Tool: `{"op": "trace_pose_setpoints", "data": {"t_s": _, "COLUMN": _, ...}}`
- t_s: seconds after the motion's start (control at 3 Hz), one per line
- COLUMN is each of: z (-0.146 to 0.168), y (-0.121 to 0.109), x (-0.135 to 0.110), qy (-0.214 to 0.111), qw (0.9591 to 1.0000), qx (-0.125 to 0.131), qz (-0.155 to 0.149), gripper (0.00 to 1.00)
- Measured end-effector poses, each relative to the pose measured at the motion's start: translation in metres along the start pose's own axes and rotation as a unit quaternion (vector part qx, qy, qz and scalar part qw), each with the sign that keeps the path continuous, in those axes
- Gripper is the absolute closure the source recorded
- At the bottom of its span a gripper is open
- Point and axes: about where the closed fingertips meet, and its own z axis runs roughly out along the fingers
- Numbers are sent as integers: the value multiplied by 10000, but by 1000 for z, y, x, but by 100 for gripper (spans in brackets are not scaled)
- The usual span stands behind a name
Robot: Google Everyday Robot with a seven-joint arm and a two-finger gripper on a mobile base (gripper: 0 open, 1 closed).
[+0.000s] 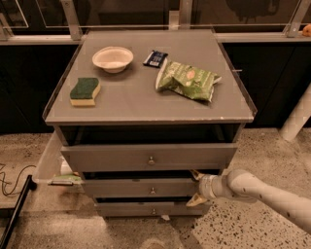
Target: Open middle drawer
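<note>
Middle drawer (131,187) sits under the top drawer (112,156), not yet pulled out; its knob (152,190) is untouched; our gripper (196,187) is at the front's right end, fingers apart, one above, one below; we judge we're at the engage step; next needs a firm hold, then a straight outward pull.

Speckled stone floor (243,228), dim light. Grey cabinet (136,99) mid-room, backed by dark glass panels (126,12) in metal frames. Dark wall (24,87) below them on both sides. White post (297,120) at right, black cable (10,181) on the floor at left. Gripper (195,187) at right end of middle drawer (126,187).
</note>
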Motion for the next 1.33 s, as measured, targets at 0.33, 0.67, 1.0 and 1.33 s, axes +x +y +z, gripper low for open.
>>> {"op": "trace_pose_setpoints", "data": {"t_s": 0.33, "z": 0, "y": 0, "x": 0, "qy": 0, "qw": 10000, "qx": 0, "qz": 0, "gripper": 43}}
{"op": "trace_pose_setpoints", "data": {"t_s": 0.67, "z": -2, "y": -2, "x": -3, "qy": -23, "qw": 10000, "qx": -4, "qz": -8, "gripper": 66}}
{"op": "trace_pose_setpoints", "data": {"t_s": 1.0, "z": -4, "y": -4, "x": -5, "qy": -23, "qw": 10000, "qx": -4, "qz": -8, "gripper": 89}}
{"op": "trace_pose_setpoints", "data": {"t_s": 1.33, "z": -6, "y": -3, "x": -7, "qy": -37, "qw": 10000, "qx": -11, "qz": -6, "gripper": 100}}
